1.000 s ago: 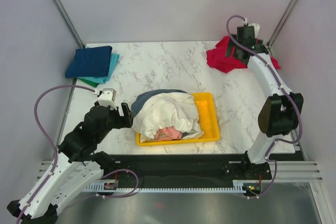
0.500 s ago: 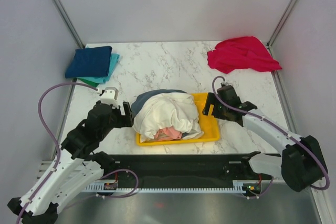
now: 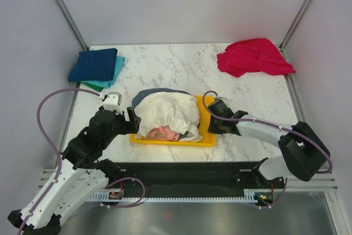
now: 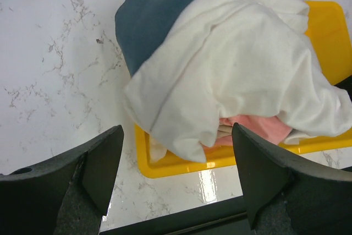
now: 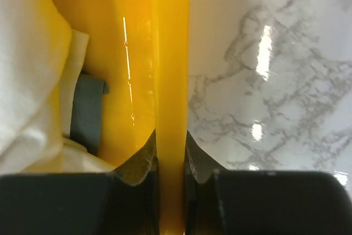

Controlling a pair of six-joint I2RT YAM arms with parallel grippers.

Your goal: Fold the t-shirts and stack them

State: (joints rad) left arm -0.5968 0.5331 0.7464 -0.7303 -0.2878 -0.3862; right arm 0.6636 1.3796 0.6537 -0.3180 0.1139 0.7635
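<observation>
Our right pincer (image 5: 170, 136) has left the red t-shirt (image 3: 250, 56) lying far right and now clenches the right rim of the yellow tray (image 5: 170, 53), which has slid left. The heaped t-shirts (image 3: 165, 114) inside still await folding. Our left pincer (image 4: 176, 136) hangs released beside them.

The table (image 3: 176, 67) is white marble, veined in thin grey lines. The tray (image 3: 204, 136) is a glossy, plain bright yellow. The white t-shirt (image 3: 168, 111) is an unpatterned cream-white, the grey-blue t-shirt (image 3: 147, 96) a dusky slate band along its edge, and the pink cloth (image 3: 161, 133) a pale salmon. The red t-shirt (image 3: 250, 56) is vivid crimson. The navy t-shirt (image 3: 94, 63) is deep blue, the teal t-shirt (image 3: 119, 63) a bright blue-green, the green t-shirt (image 3: 88, 86) darker — all plain, no print. The arms (image 3: 71, 184) are white with black joints.
</observation>
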